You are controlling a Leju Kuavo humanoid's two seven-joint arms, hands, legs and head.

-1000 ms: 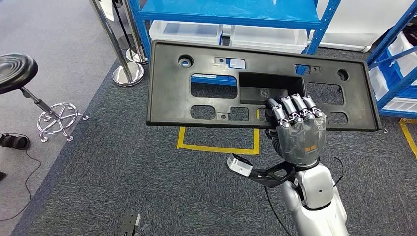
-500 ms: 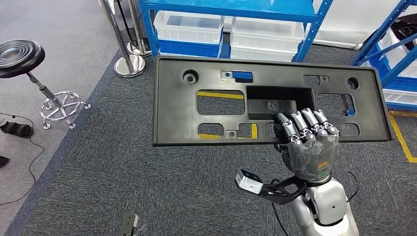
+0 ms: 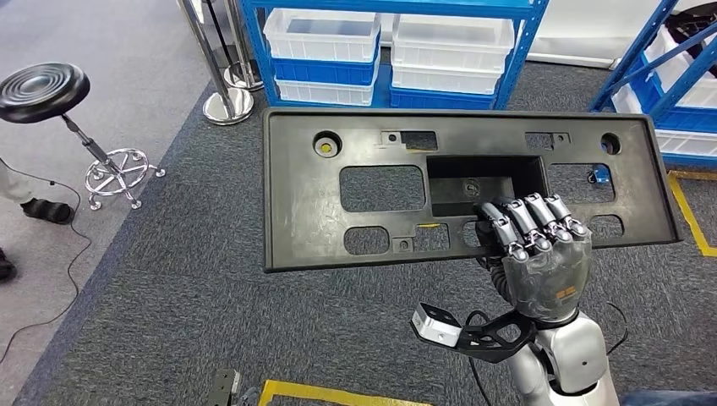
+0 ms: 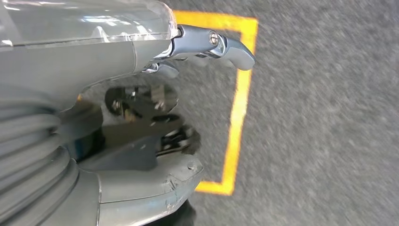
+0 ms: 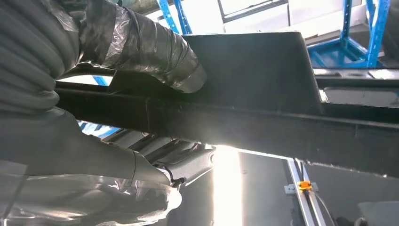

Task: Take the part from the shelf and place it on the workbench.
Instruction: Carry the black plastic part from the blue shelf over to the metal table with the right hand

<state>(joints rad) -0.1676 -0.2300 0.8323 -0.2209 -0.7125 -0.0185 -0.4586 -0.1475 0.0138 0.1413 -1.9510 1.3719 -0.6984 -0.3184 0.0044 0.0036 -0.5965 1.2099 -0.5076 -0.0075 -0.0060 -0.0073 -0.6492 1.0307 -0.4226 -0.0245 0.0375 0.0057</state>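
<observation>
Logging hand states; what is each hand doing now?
Right hand: grips the black part.
Left hand: holds nothing; open.

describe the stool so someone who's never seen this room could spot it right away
Start at the blue shelving along the far side, then go out past the chrome posts at its end to the bare grey floor beyond the dark carpet. The stool stands there: a round black ribbed seat on a slanted pole over a chrome ring base, the one seat among bins and posts.
</observation>
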